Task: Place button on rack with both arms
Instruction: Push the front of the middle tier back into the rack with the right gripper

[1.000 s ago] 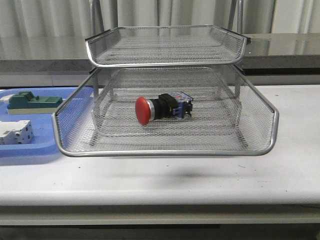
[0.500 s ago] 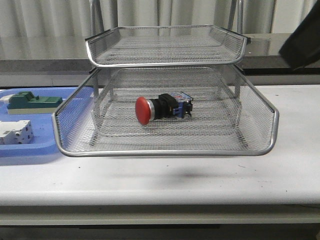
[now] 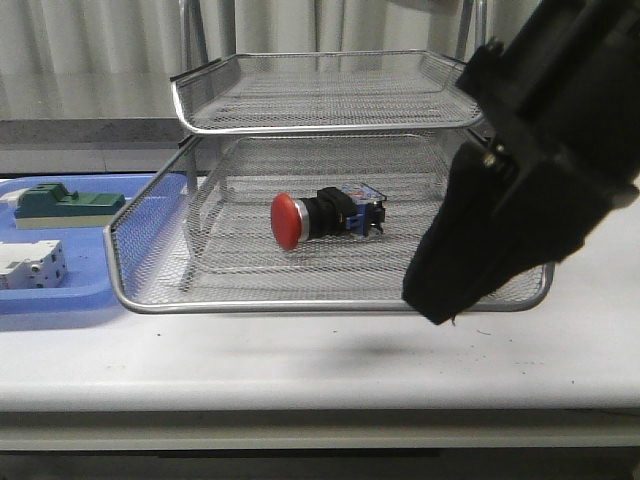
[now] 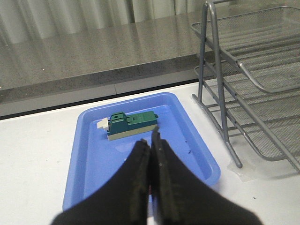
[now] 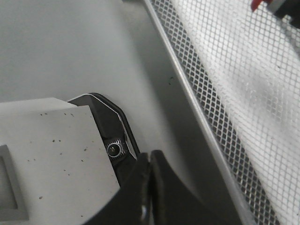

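The button (image 3: 322, 217) lies on its side in the lower tray of the rack (image 3: 330, 295), red head pointing left. The right arm (image 3: 530, 170) hangs in front of the rack's right near corner, hiding part of the rim. The right gripper (image 5: 149, 187) has its fingers pressed together, apparently holding nothing. The left gripper (image 4: 151, 176) is likewise closed and empty, above the blue tray (image 4: 84, 154), where a green-topped block (image 4: 131, 125) lies.
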### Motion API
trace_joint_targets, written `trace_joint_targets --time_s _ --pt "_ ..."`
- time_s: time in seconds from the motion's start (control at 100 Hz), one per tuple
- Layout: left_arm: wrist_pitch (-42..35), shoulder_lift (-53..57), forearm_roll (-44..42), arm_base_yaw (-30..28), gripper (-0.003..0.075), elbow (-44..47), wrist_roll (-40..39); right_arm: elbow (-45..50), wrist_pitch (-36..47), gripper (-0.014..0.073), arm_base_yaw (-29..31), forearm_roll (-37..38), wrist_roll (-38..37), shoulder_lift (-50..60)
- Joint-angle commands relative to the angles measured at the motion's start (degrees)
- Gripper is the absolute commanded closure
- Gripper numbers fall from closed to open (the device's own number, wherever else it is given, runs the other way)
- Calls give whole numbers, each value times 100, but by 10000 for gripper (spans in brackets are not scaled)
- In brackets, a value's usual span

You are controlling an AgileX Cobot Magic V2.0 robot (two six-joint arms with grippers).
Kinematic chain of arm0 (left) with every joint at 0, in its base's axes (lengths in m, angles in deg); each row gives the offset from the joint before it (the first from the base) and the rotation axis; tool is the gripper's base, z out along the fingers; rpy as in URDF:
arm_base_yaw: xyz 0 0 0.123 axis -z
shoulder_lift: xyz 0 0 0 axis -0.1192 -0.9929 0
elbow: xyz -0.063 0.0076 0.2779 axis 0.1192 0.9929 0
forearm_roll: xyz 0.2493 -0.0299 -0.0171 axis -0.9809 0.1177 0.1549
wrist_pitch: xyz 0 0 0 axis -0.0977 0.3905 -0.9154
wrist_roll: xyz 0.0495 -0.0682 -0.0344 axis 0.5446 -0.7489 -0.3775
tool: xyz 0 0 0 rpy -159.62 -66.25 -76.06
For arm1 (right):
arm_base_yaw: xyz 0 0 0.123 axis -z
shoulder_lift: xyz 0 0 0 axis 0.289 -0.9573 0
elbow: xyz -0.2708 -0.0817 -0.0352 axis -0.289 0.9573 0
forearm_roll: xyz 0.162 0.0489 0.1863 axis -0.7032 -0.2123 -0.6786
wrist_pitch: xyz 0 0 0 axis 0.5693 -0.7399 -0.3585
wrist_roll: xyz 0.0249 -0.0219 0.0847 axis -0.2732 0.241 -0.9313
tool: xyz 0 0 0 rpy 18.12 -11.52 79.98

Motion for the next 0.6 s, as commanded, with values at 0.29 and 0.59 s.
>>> trace_joint_targets --time_s 0.29,0.59 --pt "-501 -43 69 -7 740 -165 -66 -174 810 661 -184 209 76 -499" --pt "-501 -43 69 -7 740 -165 -66 -174 1157 661 -184 434 76 -759"
